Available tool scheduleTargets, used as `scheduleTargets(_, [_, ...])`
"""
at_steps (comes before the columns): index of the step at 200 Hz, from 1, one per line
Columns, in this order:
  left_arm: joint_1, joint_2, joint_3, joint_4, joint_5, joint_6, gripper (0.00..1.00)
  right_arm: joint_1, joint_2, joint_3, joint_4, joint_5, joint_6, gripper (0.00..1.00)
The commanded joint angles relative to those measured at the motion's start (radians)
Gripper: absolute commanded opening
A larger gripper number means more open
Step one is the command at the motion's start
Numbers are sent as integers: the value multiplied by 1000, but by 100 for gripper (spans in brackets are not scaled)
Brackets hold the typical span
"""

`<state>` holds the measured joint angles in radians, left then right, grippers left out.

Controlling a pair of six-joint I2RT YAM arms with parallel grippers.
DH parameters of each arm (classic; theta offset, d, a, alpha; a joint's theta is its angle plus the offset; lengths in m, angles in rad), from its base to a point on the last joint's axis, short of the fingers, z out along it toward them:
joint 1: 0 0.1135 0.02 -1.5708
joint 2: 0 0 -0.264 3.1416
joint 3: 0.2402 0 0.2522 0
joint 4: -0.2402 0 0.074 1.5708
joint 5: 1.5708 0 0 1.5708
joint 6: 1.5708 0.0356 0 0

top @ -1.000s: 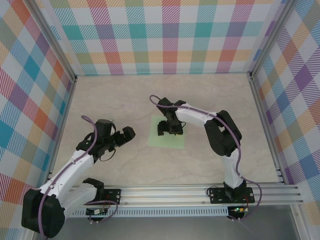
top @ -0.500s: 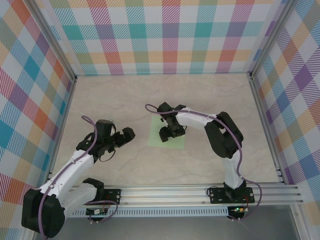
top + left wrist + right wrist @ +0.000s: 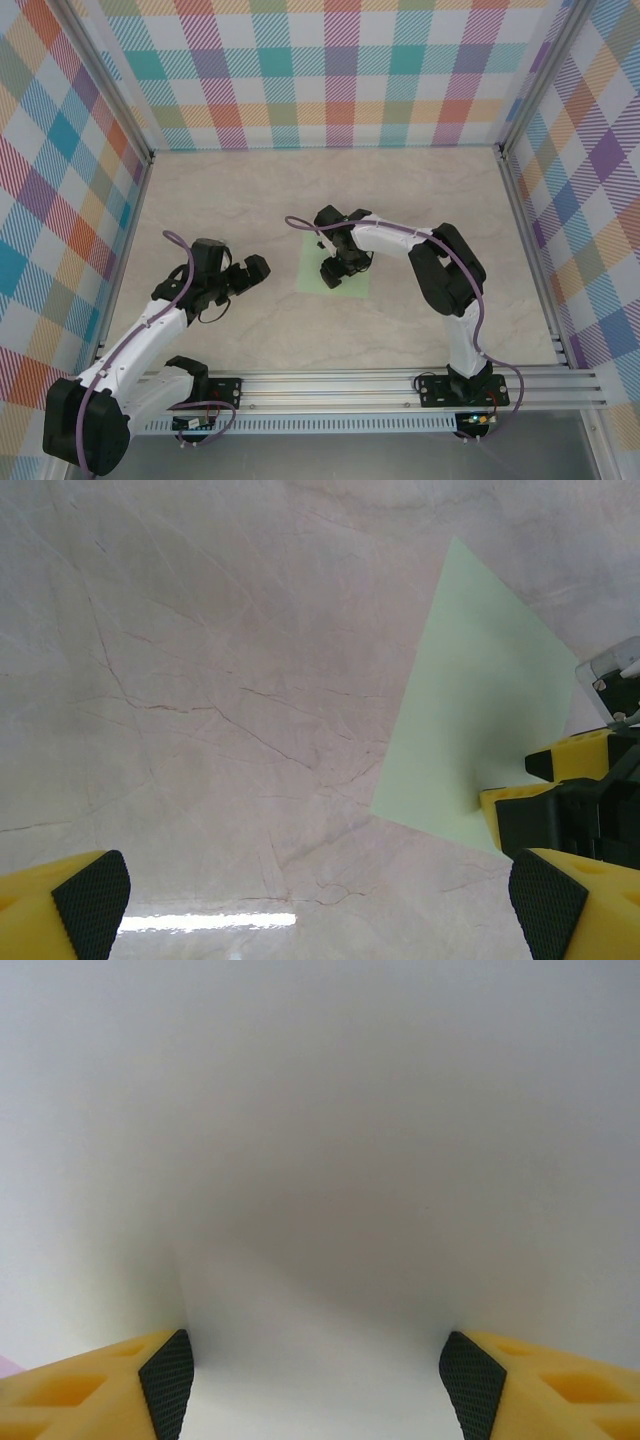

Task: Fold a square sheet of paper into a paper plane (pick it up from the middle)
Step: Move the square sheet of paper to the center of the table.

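Sheet: your square sheet of paper (image 3: 312, 284) lies flat and unfolded mid-surface (image 3: 220, 200).
Right pincer: your right pincer (image 3: 333, 274) sits low over the sheet's middle, jaws spread wide, pads (image 3: 165, 1380) pinching nothing.
Left pincer: your left pincer (image 3: 252, 272) hangs open and empty, off the sheet at its 9 o'clock.

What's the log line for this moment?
right gripper: open, low over square sheet of paper | left gripper: open, apart from it | sheet: flat, unfolded

Pale marble-patterned table (image 3: 220, 210) carries the square sheet of paper (image 3: 310, 272) (lying flat, mid-table)
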<state>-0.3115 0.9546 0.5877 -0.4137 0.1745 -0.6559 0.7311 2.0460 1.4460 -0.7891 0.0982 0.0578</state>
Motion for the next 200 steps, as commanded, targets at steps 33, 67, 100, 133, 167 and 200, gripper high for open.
scheduleTargets(33, [-6,-5,29,-25,0,32,100,-18,26,108,-51,40,34,72])
scheduleTargets(67, [-6,-6,26,-23,-8,29,100,-18,5,139,16,-150,221,68])
scheduleTargets(100, [-6,-12,26,-31,-7,35,100,-19,30,149,30,-144,391,68])
scheduleTargets(133, [-6,-14,26,-35,-13,38,100,-18,32,93,87,-223,437,66])
scheduleTargets(167, [-6,-18,23,-35,-14,39,100,-18,32,26,100,-233,429,65])
scheduleTargets(200, [-6,-25,21,-39,-16,40,100,-18,25,-33,111,-220,412,65])
